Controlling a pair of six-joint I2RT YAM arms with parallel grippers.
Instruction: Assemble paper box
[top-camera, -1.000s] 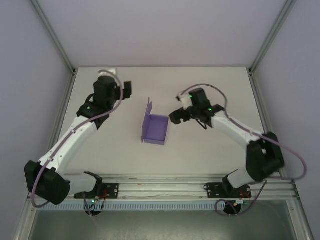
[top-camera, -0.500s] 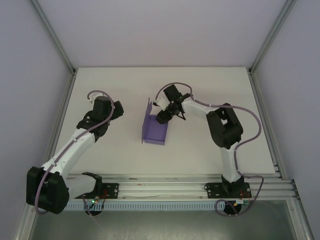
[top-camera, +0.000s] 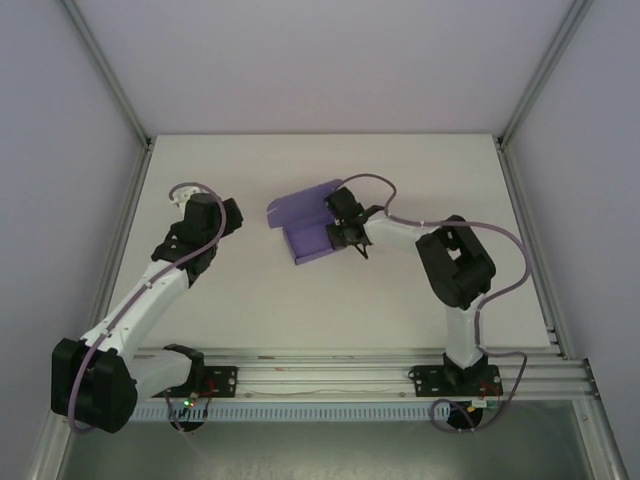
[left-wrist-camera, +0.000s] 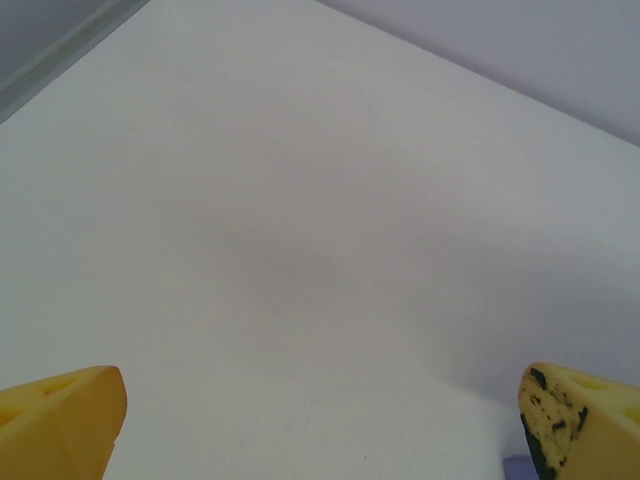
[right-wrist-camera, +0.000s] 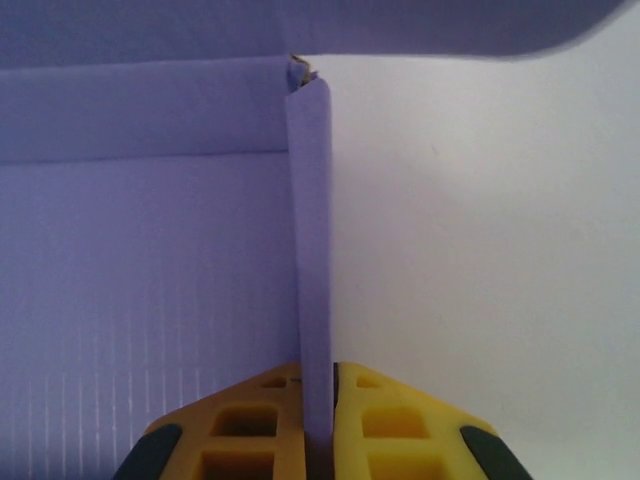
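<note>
Overhead first. The paper box (top-camera: 305, 228) lies mid-table: purple card, partly folded, one long panel tipped over toward the far left and the base flat on the table (top-camera: 420, 170). Your right gripper (top-camera: 337, 232) is at the box's right edge, in contact with it. Your left gripper (top-camera: 228, 216) sits well apart to the left, over bare table.

Left wrist. Jaws spread as wide as they go, with a yellow fingertip (left-wrist-camera: 70, 420) in each bottom corner and only white surface between them. They hold nothing.

Right wrist. Jaws are closed down on a thin upright side flap (right-wrist-camera: 310, 250) of the box, the card pinched edge-on between the yellow pads (right-wrist-camera: 370, 420). The base panel lies to the left of the flap and bare table to the right. The flap's far top corner looks crumpled where it meets the rear panel.

Step in hand, as I read it: turning the whole box on the table by this side flap, so that the lid comes to the back; the tray's walls already stand, the lid is still left to close.

Notes for doing it well:
- Turn the box flat on the table rather than pulling. Thin card will likely buckle.
- Move slowly near that crumpled corner, where a tear seems possible.
- Consider bringing your left gripper in to guide the base, so the box cannot tip.
- Release only once the lid has come to the back.
</note>
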